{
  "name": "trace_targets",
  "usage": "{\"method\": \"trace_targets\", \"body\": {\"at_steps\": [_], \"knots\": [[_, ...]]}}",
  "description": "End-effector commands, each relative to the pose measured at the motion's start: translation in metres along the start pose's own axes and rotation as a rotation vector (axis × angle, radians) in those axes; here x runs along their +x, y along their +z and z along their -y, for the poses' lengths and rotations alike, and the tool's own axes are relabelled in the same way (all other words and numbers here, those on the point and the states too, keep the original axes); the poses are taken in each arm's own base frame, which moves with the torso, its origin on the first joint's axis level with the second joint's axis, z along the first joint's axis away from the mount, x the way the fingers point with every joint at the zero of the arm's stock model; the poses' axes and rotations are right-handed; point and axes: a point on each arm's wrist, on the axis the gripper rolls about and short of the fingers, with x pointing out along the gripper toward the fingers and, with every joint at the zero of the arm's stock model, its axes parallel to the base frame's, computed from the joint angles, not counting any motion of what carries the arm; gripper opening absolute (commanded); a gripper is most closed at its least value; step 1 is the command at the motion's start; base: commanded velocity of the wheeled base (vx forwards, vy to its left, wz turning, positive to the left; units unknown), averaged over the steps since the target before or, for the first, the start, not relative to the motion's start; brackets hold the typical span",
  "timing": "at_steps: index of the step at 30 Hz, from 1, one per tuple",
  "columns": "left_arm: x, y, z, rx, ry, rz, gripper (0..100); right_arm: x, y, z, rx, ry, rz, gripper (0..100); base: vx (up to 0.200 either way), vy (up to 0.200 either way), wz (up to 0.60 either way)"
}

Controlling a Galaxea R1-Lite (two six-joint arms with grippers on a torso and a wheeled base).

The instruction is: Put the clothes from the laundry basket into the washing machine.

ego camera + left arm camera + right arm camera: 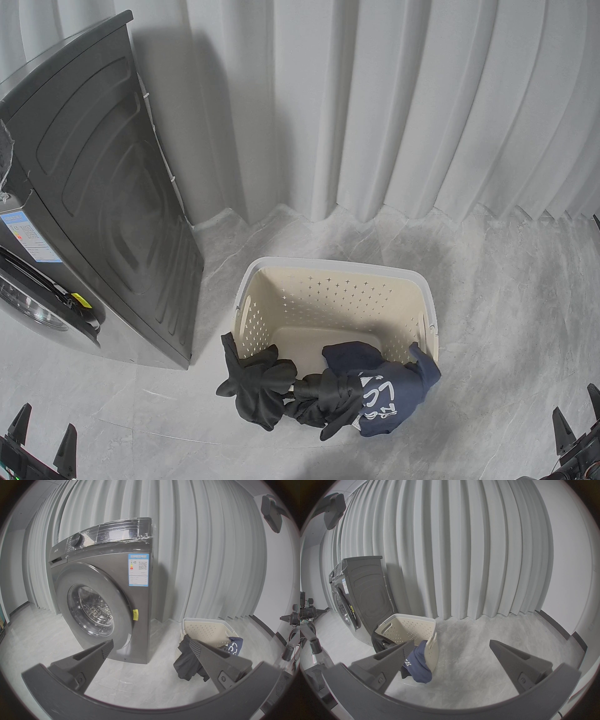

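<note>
I found the left gripper (44, 434) and right gripper (576, 415) spread wide, empty. Clothes (325, 390) hung over the near rim of the laundry basket (337, 265), near the washing machine (106, 206).

Matte dark grey: left gripper (47, 417) at 7 o'clock in the head view, right gripper (574, 400) at 4 o'clock. 2 wedge-shaped fingers (90, 659) each, ribbed inner pads (195, 648), 1 round screw (79, 679) per finger base, mounted on a curved bracket (150, 709).

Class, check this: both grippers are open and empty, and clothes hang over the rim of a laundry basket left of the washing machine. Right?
One error: the head view shows the laundry basket right of the washing machine, not left. The clothes do hang over its rim, and the left gripper and right gripper are open and empty.
</note>
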Motion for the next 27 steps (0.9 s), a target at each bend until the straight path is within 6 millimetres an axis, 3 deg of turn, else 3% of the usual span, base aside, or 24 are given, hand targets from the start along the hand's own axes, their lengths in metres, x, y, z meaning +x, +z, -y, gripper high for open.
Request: {"method": "trace_targets", "body": {"at_steps": [1, 18, 27], "knots": [[0.0003, -0.0047, -0.0003, 0.000, 0.001, -0.004, 100, 0.0002, -0.0052, 0.0000, 0.000, 0.000, -0.002, 100, 0.000, 0.200, 0.00], [0.0003, -0.0047, -0.0003, 0.000, 0.001, -0.004, 100, 0.0002, -0.0052, 0.0000, 0.000, 0.000, -0.002, 100, 0.000, 0.200, 0.00], [0.0003, -0.0047, -0.0003, 0.000, 0.001, -0.004, 100, 0.0002, -0.0052, 0.0000, 0.000, 0.000, -0.002, 100, 0.000, 0.000, 0.00]]}}
